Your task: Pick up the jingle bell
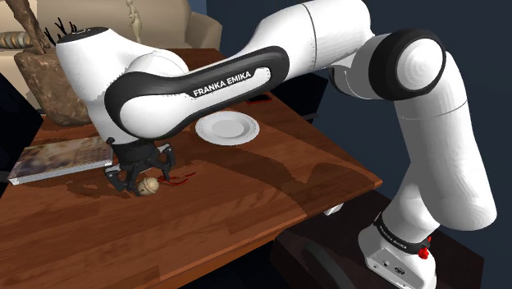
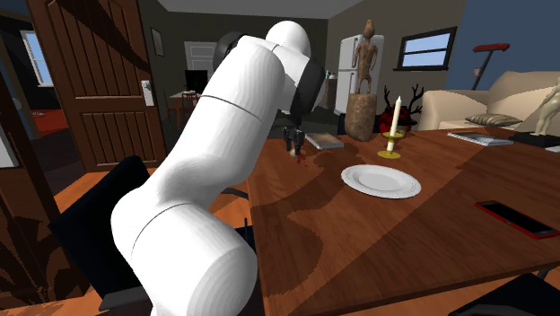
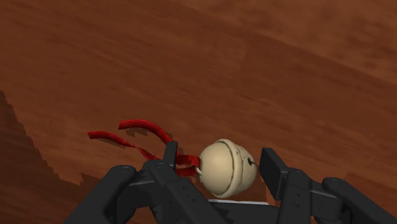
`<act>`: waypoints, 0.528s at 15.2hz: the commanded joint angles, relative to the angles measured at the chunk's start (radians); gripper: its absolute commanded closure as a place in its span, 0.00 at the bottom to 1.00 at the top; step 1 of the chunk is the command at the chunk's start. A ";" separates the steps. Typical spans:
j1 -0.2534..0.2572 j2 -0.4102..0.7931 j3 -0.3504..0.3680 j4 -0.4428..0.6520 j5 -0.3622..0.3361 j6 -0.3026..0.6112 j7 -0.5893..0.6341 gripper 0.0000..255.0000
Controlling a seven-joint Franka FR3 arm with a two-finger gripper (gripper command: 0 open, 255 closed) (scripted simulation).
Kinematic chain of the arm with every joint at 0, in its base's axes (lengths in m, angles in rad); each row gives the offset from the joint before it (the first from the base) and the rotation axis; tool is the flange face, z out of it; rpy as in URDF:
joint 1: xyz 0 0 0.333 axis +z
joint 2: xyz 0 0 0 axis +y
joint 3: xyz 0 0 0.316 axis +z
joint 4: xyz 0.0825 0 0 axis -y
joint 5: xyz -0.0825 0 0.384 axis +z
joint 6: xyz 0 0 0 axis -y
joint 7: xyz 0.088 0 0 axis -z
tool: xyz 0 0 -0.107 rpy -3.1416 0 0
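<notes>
Low over the wooden table [image 1: 271, 176], the black gripper [image 3: 220, 160] holds its fingers apart on either side of the cream bell [image 3: 226, 170]. The bell lies unclasped on the wood, its red ribbon [image 3: 137, 130] trailing past one finger. A white plate [image 1: 227, 129] and a book [image 1: 61, 158] lie nearby.

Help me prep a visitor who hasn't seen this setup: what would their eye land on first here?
The big white arm sweeping over the wooden table dominates the shoulder view. At its end, low over the table, the black gripper stands open around a cream jingle bell that trails a red ribbon. A white plate sits to the shoulder view's right of the gripper.
</notes>
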State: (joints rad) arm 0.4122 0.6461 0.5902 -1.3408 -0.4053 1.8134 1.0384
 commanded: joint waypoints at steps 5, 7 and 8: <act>0.002 -0.004 0.002 0.019 0.004 -0.024 -0.004 1.00; 0.005 -0.009 0.004 0.039 0.008 -0.047 -0.009 1.00; 0.006 -0.012 0.005 0.049 0.009 -0.059 -0.011 1.00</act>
State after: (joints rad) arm 0.4167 0.6366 0.5942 -1.3030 -0.3976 1.7674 1.0299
